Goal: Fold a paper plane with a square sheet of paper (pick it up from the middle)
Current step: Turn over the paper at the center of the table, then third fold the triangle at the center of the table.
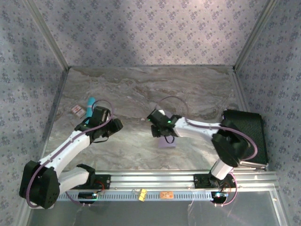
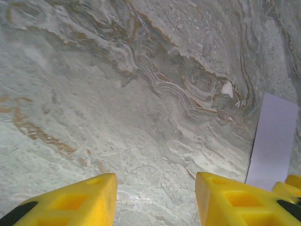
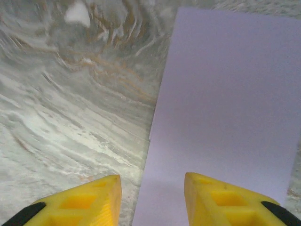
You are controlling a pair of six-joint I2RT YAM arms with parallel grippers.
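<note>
Both the right fingers (image 3: 84,202) and the left fingers (image 2: 70,200) stand released, grasping nothing.

From above, the sheet (image 1: 168,142) lies flat on the marbled desk (image 1: 141,89), at about 6 o'clock from the desk's middle and close to it. The right arm (image 1: 197,126) reaches in from 3 o'clock, and its wrist end covers the sheet's 11 o'clock corner. In the right wrist view the two yellow fingers are spread apart above the sheet's left edge. The left one is over bare marble and the right one over lavender paper, with nothing in the gap between them. Whether the tips touch the surface I cannot tell. The sheet looks plain, matte and smooth there, and from that angle longer than it is wide.

The left arm (image 1: 66,148) ends at 9 o'clock from the right arm's wrist, over bare desk and well apart from the sheet. In the left wrist view its fingers are parted with marble showing between them. The sheet appears as a narrow strip at 3 o'clock, beyond the right finger.

One black box (image 1: 247,134) rests at the desk's 3 o'clock edge. A teal object (image 1: 91,100) and a small card (image 1: 77,110) lie close together near the 9 o'clock edge, just past the left arm's wrist.
</note>
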